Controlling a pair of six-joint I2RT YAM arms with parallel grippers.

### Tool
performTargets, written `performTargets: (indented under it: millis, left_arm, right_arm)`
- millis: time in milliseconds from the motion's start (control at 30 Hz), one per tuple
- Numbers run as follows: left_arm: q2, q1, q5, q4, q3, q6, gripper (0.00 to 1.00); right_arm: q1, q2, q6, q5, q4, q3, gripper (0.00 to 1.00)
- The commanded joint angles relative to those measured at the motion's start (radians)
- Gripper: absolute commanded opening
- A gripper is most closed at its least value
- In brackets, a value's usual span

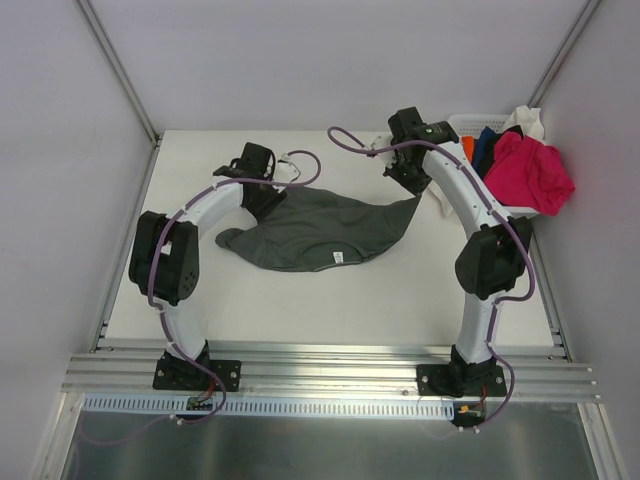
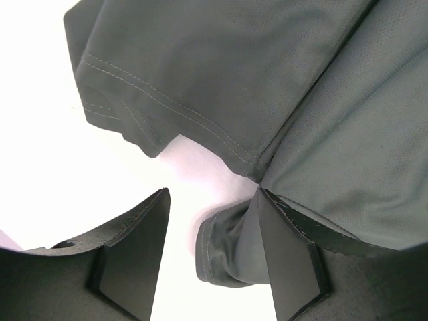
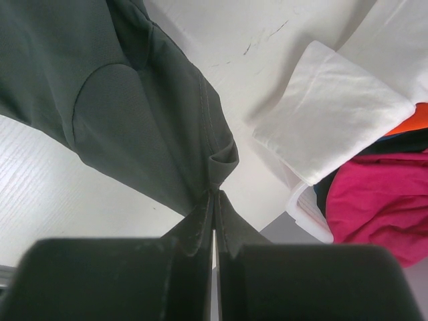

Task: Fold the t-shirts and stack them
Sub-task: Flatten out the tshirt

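1 grey tee [image 1: 310, 235] on tbl [image 1: 300, 310]; 5 tees [image 1: 530, 170] in bskt [image 1: 465, 122].

Top external: high, behind the arm bases [image 1: 195, 372], angled down, whole table [image 1: 300, 310] in frame. Left wrist: very close, looking past own fingers [image 2: 137, 247] onto charcoal t-shirt [image 2: 267, 80]. Right wrist: equally close on same shirt, magenta t-shirt [image 3: 374, 207] at right edge. All three share charcoal shirt; top and right wrist share magenta one.
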Motion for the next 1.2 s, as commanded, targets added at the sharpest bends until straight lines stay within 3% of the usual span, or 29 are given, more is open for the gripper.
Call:
performTargets:
  millis: [0,467,933,1033,1167]
  left_arm:
    - [0.026,0.007,0.018,-0.001,0.027,0.031,0.56]
    - [0.149,0.01,0.025,-0.003,0.102,0.033,0.56]
    - [0.052,0.01,0.059,-0.003,-0.06,0.016,0.51]
    - [0.055,0.01,0.061,-0.003,-0.06,0.011,0.42]
    - [0.058,0.008,0.068,-0.003,-0.046,0.008,0.12]
  right_arm:
    - [0.007,0.012,0.015,0.009,-0.015,0.054,0.01]
    - [0.011,-0.005,0.012,0.018,-0.012,0.012,0.0]
    - [0.01,0.025,0.014,0.001,-0.01,0.044,0.01]
    - [0.01,0.038,0.015,-0.005,-0.013,0.058,0.01]
    - [0.013,0.047,0.017,-0.002,-0.012,0.063,0.01]
